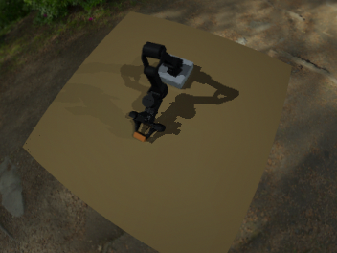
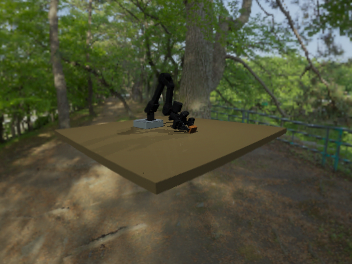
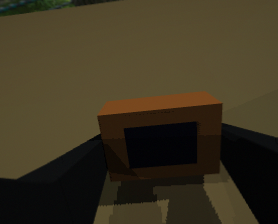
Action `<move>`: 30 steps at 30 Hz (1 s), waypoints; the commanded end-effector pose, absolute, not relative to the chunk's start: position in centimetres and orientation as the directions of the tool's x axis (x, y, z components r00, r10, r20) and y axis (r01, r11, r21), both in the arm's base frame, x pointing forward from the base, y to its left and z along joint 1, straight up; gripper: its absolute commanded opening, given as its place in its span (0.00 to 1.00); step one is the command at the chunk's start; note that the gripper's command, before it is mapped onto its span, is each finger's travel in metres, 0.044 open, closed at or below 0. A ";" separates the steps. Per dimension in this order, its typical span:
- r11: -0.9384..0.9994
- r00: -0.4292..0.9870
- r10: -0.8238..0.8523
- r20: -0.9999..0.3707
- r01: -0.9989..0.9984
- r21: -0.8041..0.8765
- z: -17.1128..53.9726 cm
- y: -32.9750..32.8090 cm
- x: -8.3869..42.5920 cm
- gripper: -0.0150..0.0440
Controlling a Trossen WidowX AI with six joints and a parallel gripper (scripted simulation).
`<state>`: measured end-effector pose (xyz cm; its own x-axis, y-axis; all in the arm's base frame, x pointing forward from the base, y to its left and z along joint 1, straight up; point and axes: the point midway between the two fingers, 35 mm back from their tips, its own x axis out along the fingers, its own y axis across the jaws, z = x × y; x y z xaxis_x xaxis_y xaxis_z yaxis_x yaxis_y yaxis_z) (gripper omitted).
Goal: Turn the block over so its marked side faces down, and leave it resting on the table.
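An orange block [image 1: 140, 136] [image 2: 192, 129] [image 3: 160, 135] is held between my black fingers, low over the brown table [image 1: 201, 174] [image 2: 150, 152] [image 3: 75, 65]. In the wrist view its dark square mark [image 3: 161, 145] faces the camera, turned sideways toward the wrist. My gripper [image 1: 143, 134] [image 2: 190, 127] [image 3: 159, 134] is shut on the block, with one finger on each side of it. The arm reaches from its grey base [image 1: 178, 74] [image 2: 148, 124] toward the table's middle. I cannot tell whether the block touches the table.
The table is a bare square slab outdoors. Dirt ground, trees and a green fence [image 2: 320, 137] lie beyond its edges. The arm's shadow [image 1: 201, 98] falls to the right of the arm.
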<state>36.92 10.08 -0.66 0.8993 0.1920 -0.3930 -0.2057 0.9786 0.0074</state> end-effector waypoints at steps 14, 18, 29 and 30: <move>0.979 0.926 0.192 -0.326 -0.202 0.003 -0.2 9.8 36.2 0.25; 0.979 0.926 0.192 -0.326 -0.202 0.003 -0.2 9.8 36.2 0.25; 0.979 0.926 0.192 -0.326 -0.202 0.003 -0.2 9.8 36.2 0.65; 0.979 0.926 0.192 -0.326 -0.202 0.003 -0.2 9.8 36.2 0.70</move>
